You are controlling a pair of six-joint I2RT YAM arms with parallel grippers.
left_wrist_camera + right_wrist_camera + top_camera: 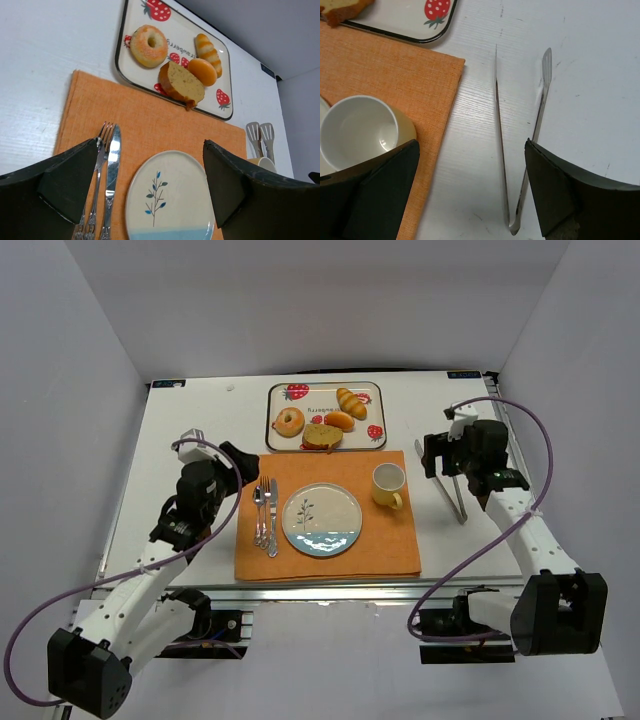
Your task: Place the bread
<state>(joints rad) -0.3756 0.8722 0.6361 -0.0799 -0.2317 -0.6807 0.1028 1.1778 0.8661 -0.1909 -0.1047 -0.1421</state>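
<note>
- Orange placemat [145, 115] lies under my left claw [150, 150], whose two fingers are spread wide with nothing between them.
- Straight below the gap of that claw sits a round plate [170, 200], pale with a blue twig drawn on it and a blue band at its near edge; it has no food on it.
- By that claw's left finger [65, 185] a fork [100, 165] and a knife [112, 170] lie side by side on the cloth, just left of the plate.
- Further ahead of the left claw, past the far edge of the cloth, a strawberry-patterned tray [135, 20] rests on the white tabletop [45, 60].
- All the bread is on that tray: a ring doughnut [149, 46] at the left, a cut slice of loaf [181, 84] nearest my claw, a round bun [202, 71] just beside it, and a striped roll [207, 50] beyond the bun.
- My right claw [471, 142] is also released, its fingers wide apart and holding nothing.
- Beneath it, closer to its right finger [560, 195], metal tongs [500, 130] lie flat on bare tabletop, joined at the near end and splayed away from me.
- At its left finger [375, 190] stands a cream mug [357, 130], upright, on the edge of the cloth.
- Ahead and to the left of the right claw, a corner of the tray shows, with one end of the slice on it.
</note>
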